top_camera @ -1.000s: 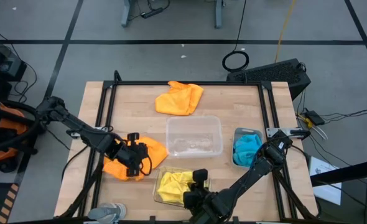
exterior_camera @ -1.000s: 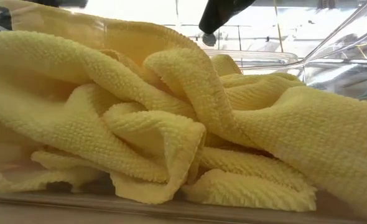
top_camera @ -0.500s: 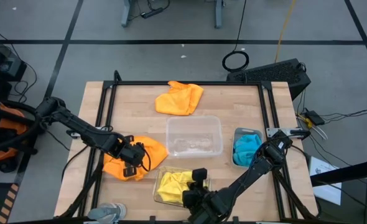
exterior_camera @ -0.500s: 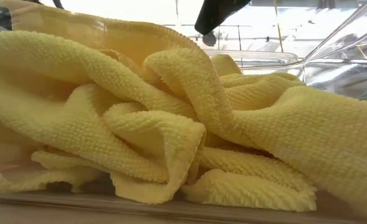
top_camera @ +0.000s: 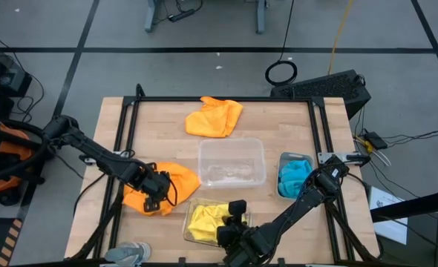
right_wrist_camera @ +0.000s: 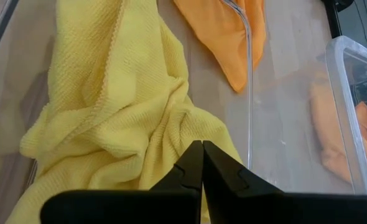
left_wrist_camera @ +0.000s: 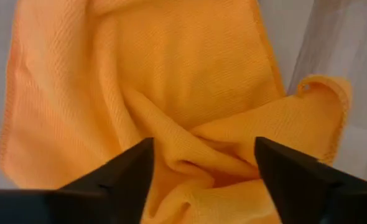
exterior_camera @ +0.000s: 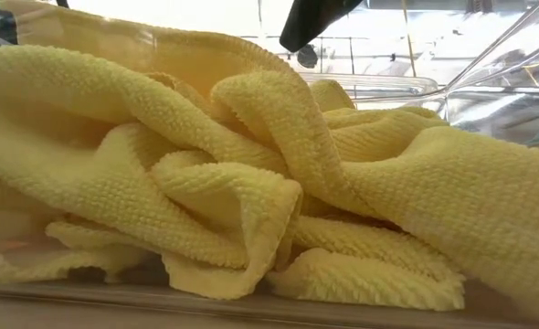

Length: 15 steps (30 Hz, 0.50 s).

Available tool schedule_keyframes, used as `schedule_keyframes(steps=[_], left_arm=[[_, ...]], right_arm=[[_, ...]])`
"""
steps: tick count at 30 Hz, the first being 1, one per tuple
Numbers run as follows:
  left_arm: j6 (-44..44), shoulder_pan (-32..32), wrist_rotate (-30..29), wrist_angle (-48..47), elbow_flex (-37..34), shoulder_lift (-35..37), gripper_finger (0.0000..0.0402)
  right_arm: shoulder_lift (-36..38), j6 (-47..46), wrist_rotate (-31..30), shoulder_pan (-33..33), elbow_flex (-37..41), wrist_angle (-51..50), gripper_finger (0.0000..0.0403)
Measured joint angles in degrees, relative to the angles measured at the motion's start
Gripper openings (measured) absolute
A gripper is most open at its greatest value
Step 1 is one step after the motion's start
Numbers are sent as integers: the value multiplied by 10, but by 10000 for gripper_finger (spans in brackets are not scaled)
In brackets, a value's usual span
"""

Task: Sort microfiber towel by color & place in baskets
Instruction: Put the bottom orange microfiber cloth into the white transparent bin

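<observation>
I've got the light wooden tabletop [top_camera: 159,122] under both arms; the wide clear plastic basket [top_camera: 231,162] sits mid-table, nothing in it that I can make out; the near clear basket [top_camera: 197,209] holds crumpled yellow microfiber towels [top_camera: 206,219], and the narrow greyish basket [top_camera: 287,162] holds bright blue towels [top_camera: 295,176]; one orange towel [top_camera: 214,117] lies at the far side, well apart; the other orange towel [top_camera: 171,182] lies left of centre, my left gripper [top_camera: 154,194] spread wide over it, fingers [left_wrist_camera: 118,177] straddling a fold; right gripper [top_camera: 236,210] pressed together above the yellow towels.
</observation>
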<state>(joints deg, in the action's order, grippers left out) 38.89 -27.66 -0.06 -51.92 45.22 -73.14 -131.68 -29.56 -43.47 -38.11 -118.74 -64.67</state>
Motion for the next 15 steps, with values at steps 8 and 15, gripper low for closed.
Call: schedule_keyframes(steps=[8,15], left_arm=[[58,-31,0,5,-64,0,341],[58,-36,-3,103,-140,0,321]], right_arm=[[0,-2,0,-2,0,0,0],[0,-2,0,-1,0,1,0]])
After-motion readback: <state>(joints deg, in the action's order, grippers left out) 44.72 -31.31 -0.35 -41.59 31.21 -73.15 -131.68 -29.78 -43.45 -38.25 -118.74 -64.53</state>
